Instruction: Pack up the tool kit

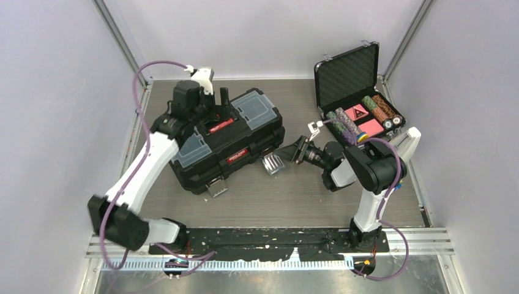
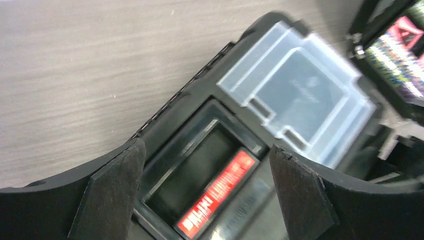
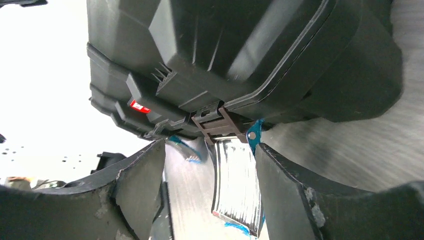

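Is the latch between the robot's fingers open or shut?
Open: the latch is flipped out from the toolbox, sticking out above the table.

The top view looked down from behind over the whole table (image 1: pixel 306 202). Both wrist views sat close to the toolbox (image 1: pixel 245 138): left above it, right low beside it.
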Controlling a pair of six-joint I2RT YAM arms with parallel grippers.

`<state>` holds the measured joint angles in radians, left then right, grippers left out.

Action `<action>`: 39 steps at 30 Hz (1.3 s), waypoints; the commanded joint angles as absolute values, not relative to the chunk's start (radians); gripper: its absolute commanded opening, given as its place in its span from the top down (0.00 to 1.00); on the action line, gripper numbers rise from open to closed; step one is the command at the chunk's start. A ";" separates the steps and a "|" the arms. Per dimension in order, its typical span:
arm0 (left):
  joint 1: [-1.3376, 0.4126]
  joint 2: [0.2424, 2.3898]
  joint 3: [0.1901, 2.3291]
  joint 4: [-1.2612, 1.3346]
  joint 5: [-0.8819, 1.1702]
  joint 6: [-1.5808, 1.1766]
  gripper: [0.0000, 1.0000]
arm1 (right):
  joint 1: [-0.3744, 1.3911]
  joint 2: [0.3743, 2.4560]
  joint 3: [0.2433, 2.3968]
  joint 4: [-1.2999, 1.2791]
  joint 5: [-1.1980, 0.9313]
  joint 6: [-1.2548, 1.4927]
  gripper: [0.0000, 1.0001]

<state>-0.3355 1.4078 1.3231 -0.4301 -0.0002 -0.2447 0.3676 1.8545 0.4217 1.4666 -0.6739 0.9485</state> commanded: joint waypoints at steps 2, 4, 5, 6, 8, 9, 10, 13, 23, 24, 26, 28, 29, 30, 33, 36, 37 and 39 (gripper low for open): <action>-0.453 1.163 1.227 -0.289 -0.145 -0.089 0.04 | 0.417 1.852 0.451 1.620 -0.808 1.083 0.30; -0.518 1.109 1.186 -0.275 -0.194 -0.022 0.03 | 0.415 1.845 0.453 1.615 -0.804 1.099 0.31; -0.550 1.078 1.169 -0.268 -0.215 0.019 0.03 | 0.416 1.845 0.455 1.607 -0.802 1.102 0.32; -0.576 1.057 1.150 -0.263 -0.230 0.037 0.03 | 0.416 1.846 0.455 1.597 -0.801 1.103 0.33; -0.623 1.025 1.120 -0.270 -0.243 0.047 0.03 | 0.416 1.849 0.454 1.582 -0.800 1.098 0.34; -0.648 1.010 1.096 -0.276 -0.242 0.046 0.03 | 0.416 1.851 0.452 1.579 -0.798 1.096 0.35; -0.680 0.996 1.073 -0.276 -0.239 0.057 0.03 | 0.416 1.855 0.452 1.574 -0.798 1.095 0.35; -0.802 0.968 0.990 -0.277 -0.248 0.130 0.02 | 0.416 1.856 0.454 1.572 -0.799 1.096 0.35; -1.109 1.031 0.696 -0.008 -0.321 0.298 0.00 | 0.417 1.857 0.463 1.561 -0.794 1.101 0.36; -1.127 1.054 0.691 0.017 -0.340 0.302 0.00 | 0.416 1.856 0.462 1.560 -0.792 1.099 0.36; -1.147 1.083 0.696 0.036 -0.387 0.287 0.00 | 0.416 1.848 0.456 1.557 -0.783 1.095 0.36; -1.149 1.089 0.697 0.042 -0.420 0.262 0.00 | 0.409 1.828 0.446 1.514 -0.767 1.058 0.35; -1.149 1.081 0.692 0.049 -0.445 0.255 0.00 | 0.406 1.809 0.441 1.464 -0.761 1.011 0.32; -1.150 1.071 0.686 0.057 -0.459 0.254 0.00 | 0.403 1.800 0.440 1.436 -0.749 0.977 0.30; -1.150 1.027 0.663 0.071 -0.505 0.259 0.00 | 0.401 1.756 0.438 1.297 -0.697 0.821 0.24; -1.142 0.999 0.656 0.055 -0.568 0.257 0.01 | 0.399 1.749 0.439 1.260 -0.651 0.737 0.18; -1.136 0.990 0.656 0.042 -0.586 0.251 0.01 | 0.399 1.752 0.440 1.260 -0.628 0.730 0.17; -1.114 0.972 0.664 0.008 -0.620 0.225 0.00 | 0.399 1.765 0.442 1.269 -0.602 0.714 0.15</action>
<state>-1.1416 1.0168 0.6617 -0.0154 -0.5060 0.2619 0.4034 1.7782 0.4389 1.2896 -0.6876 0.8371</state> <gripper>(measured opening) 0.994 0.837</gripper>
